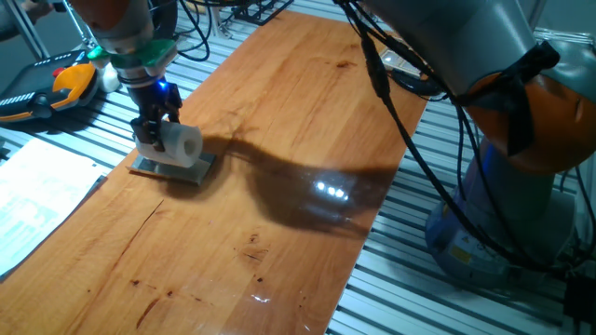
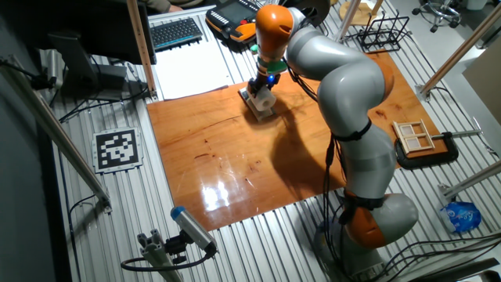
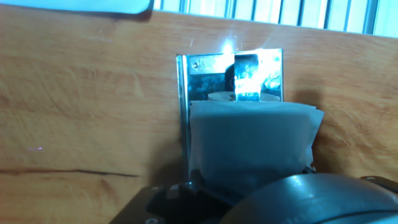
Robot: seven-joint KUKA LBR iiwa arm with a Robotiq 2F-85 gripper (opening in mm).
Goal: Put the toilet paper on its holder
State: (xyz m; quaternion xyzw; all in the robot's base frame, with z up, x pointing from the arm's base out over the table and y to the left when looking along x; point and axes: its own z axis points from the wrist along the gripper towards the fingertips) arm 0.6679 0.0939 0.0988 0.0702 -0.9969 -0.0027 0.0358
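Landmark: the holder [image 1: 174,168], a shiny metal plate lying flat near the middle of one long edge of the wooden counter [image 1: 279,186], was taken as reference.
Toilet paper: the toilet paper [image 1: 179,142] was seen lying on its side directly over the holder, apparently resting on or just above the plate; contact could not be settled.
Raised bar: in the hand view a thin bar ran along the plate's left edge, just beside the roll's curved left side; whether it passed through the core could not be told.
Pincer: the pincer [image 1: 153,130] was held at the roll, fingers against it, judged to be gripping the toilet paper, though the fingertips were partly hidden.
Progress: placement was judged nearly done, release not yet made.
Risk: if the roll were let go unthreaded, it could roll off the plate across the counter.
Risk: the light plate could be dragged or tipped if the pincer were lifted while paper was snagged.
Beyond the holder: an orange-and-black tool [image 1: 51,91] lay off the counter.
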